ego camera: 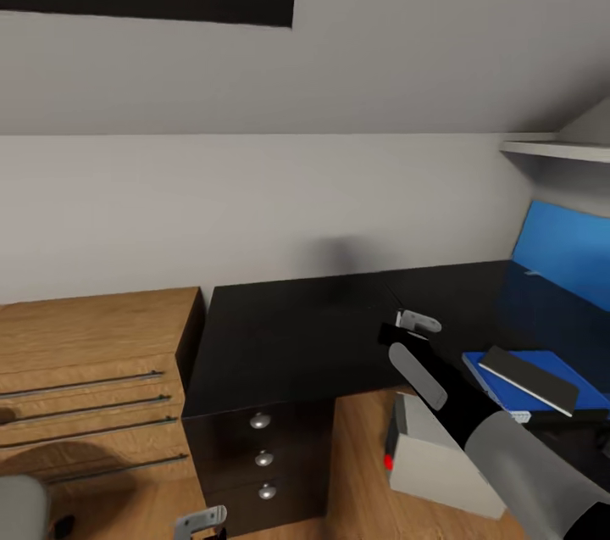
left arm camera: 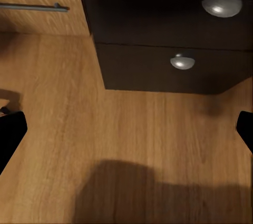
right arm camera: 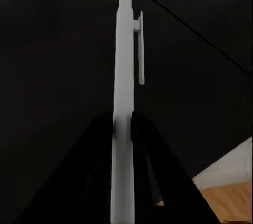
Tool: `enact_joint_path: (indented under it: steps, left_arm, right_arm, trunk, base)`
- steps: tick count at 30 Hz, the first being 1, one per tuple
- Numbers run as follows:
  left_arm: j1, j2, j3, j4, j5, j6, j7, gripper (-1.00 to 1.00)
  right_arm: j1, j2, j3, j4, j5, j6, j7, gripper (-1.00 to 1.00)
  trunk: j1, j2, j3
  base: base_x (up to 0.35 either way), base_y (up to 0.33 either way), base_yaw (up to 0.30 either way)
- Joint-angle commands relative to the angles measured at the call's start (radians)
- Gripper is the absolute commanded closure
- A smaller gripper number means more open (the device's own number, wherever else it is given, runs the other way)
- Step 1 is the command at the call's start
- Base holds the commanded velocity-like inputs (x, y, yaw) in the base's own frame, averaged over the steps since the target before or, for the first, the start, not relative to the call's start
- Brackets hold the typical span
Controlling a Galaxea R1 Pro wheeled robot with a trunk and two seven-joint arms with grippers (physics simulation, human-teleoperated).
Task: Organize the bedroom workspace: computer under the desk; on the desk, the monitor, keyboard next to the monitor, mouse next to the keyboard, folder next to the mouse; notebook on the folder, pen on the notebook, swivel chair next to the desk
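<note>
the pen (right arm camera: 125,108) is a thin white-silver stick with a clip near its far end. in the right wrist view it is seen from close, standing out between the dark jaws of the right gripper (right arm camera: 124,145), which are closed on it, above the glossy black table (right arm camera: 52,50). in the head view the pen (ego camera: 418,321) is only a small pale thing at the tip of the right arm, over the front part of the table (ego camera: 288,336).

the head view also shows the notebook (ego camera: 527,379), dark grey with a pale edge, lying on top of the blue folder (ego camera: 551,370) on the right part of the table. below, on the wood floor (ego camera: 360,455), the pale computer (ego camera: 440,464) stands with a red light at its lower corner. left of the drawer unit (ego camera: 263,459) is a light oak cabinet (ego camera: 93,387).

the left wrist view shows the floor, two round silver knobs (left arm camera: 182,61), and the dark tips of the left gripper (left arm camera: 126,129) at both edges, wide apart, holding nothing.
</note>
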Motion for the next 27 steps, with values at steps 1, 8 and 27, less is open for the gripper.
enact_joint_path:
  steps: [1,8,27]
  left_arm:
    - [0.0,0.001,-0.003,-0.003,0.007,0.003,0.008,-1.0]
    - [0.0,0.002,-0.003,-0.002,0.006,0.0,0.009,-1.0]
    - [0.0,0.021,-0.004,0.095,0.007,-0.03,0.009,-1.0]
  right_arm:
    - [-0.001,-0.001,0.003,0.001,-0.005,0.002,-0.007,1.0]
    - [-0.001,-0.001,0.0,0.01,-0.005,0.002,-0.009,1.0]
    - [-0.001,-0.021,-0.03,0.037,-0.001,0.0,-0.001,1.0]
  trunk:
    - [0.0,-0.001,-0.001]
    - [0.0,-0.001,-0.001]
    - [0.0,-0.001,-0.001]
  base:
    - [0.0,0.0,-0.262]
    - [0.0,0.0,-0.263]
    - [0.0,0.0,-0.141]
